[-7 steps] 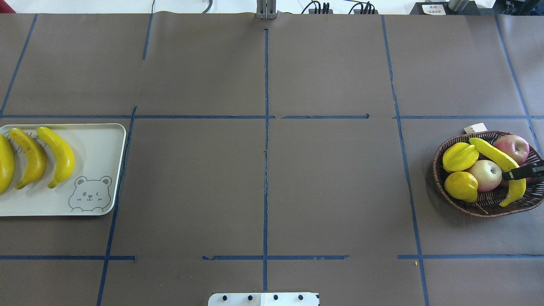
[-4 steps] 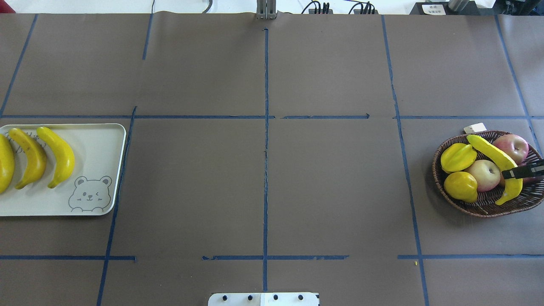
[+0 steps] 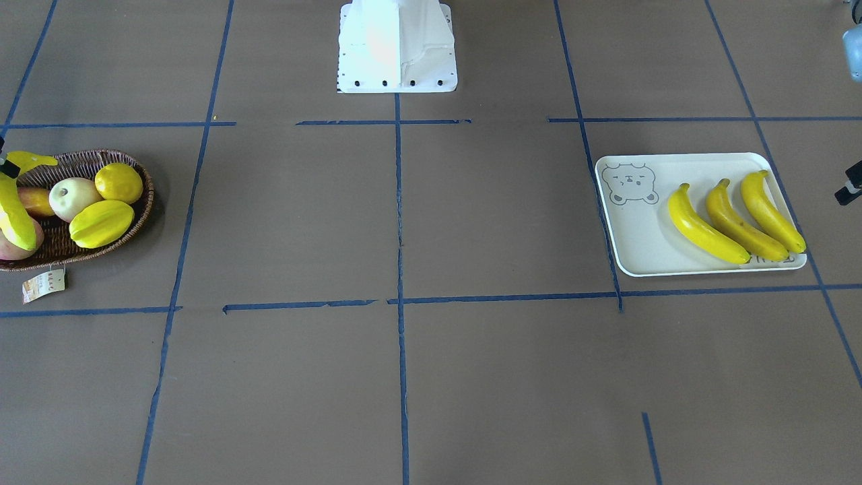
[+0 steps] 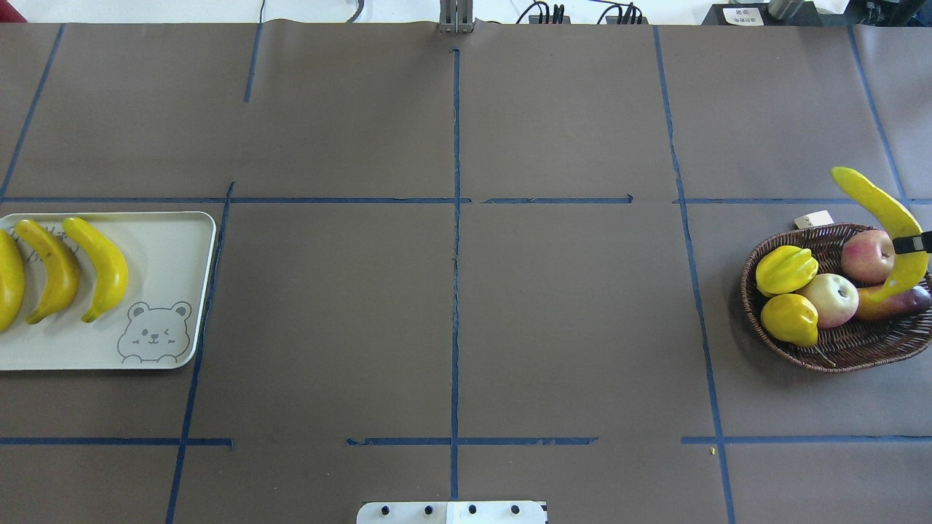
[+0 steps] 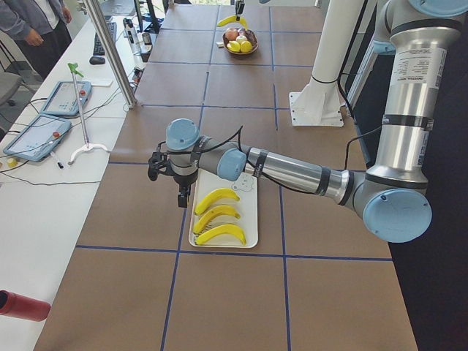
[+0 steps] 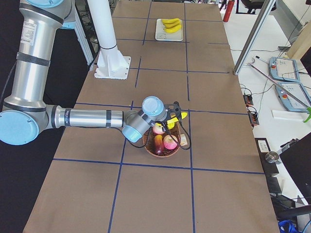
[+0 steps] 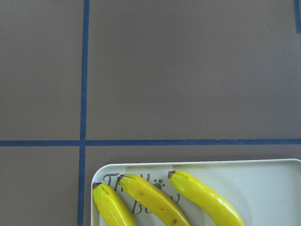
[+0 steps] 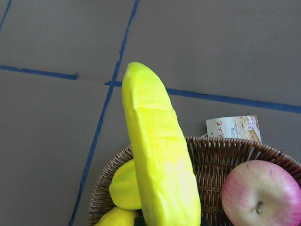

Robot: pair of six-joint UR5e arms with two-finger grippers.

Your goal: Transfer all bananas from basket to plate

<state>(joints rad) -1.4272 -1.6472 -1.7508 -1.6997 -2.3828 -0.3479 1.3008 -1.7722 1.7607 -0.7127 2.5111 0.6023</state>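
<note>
My right gripper [image 4: 910, 244] is shut on one banana [image 4: 883, 215], which hangs tilted above the basket's [image 4: 757, 320] far right side. That banana [image 8: 160, 160] fills the right wrist view, over the basket's rim [image 8: 221, 146]. On the plate [image 4: 171, 247] at the table's left lie three bananas [image 4: 102, 266] side by side, next to the bear drawing. The left gripper [image 5: 182, 196] hovers just beyond the plate's [image 5: 248, 219] outer edge. It is wide open. The left wrist view holds the plate's corner [image 7: 101, 172] and three banana tips.
The basket also holds a starfruit [image 4: 785, 269], a lemon [image 4: 790, 319], two apples [image 4: 828, 298] and a reddish long fruit [image 4: 895, 302]. Its paper tag [image 4: 814, 219] lies behind it. The robot base [image 4: 451, 511] is at the near middle. A person [image 5: 29, 22] stands beyond the side table.
The right gripper has lifted the banana up out of the basket, so it no longer rests across the apples. The plate and its three bananas have not moved.
</note>
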